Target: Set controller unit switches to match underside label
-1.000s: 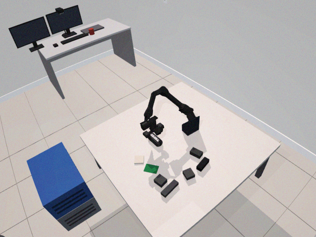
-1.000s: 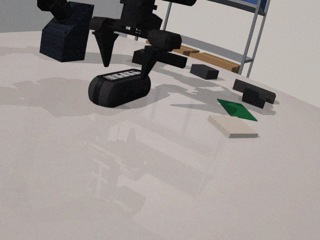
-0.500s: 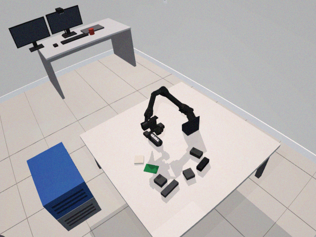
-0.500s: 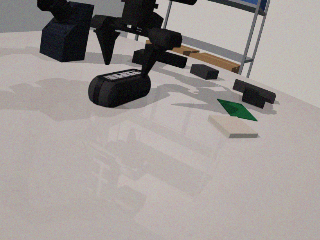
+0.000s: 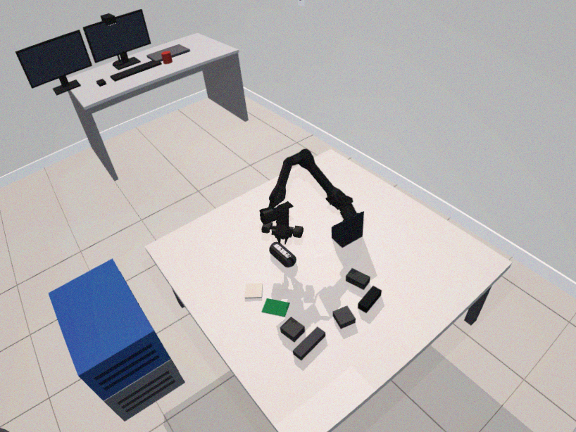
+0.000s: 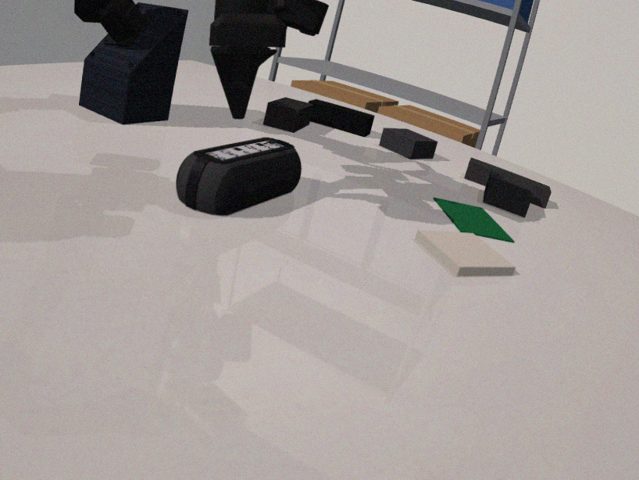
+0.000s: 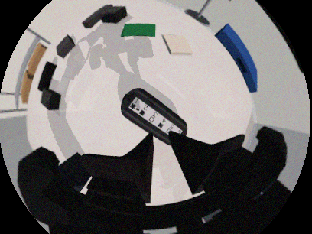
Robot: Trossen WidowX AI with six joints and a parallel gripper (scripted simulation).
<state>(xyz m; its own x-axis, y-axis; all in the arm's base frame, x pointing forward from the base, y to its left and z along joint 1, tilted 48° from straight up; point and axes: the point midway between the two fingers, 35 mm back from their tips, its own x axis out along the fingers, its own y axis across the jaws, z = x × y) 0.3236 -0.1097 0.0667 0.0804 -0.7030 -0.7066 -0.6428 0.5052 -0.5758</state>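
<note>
The dark controller unit (image 5: 290,261) (image 6: 258,180) (image 7: 128,100) lies upside down on the bench, with its white label (image 5: 281,250) (image 6: 244,150) (image 7: 147,115) facing up. In the wrist view, squares 1, 2 and 4 look filled, and 3 and 5 look empty. Square 6 is too unclear to read there. The rocker switches face down and are hidden. My gripper (image 5: 282,241) (image 6: 237,117) (image 7: 160,134) points down above and beside the unit's end at number 6. Its fingers stand slightly apart with nothing between them.
A cream pad (image 5: 253,290) (image 6: 464,252) (image 7: 177,44) and a green board (image 5: 275,307) (image 6: 472,217) (image 7: 138,30) lie beyond the unit from the arm. Several dark modules stand further off, one of them a long block (image 5: 309,343). The arm's base (image 5: 348,230) stands on the bench.
</note>
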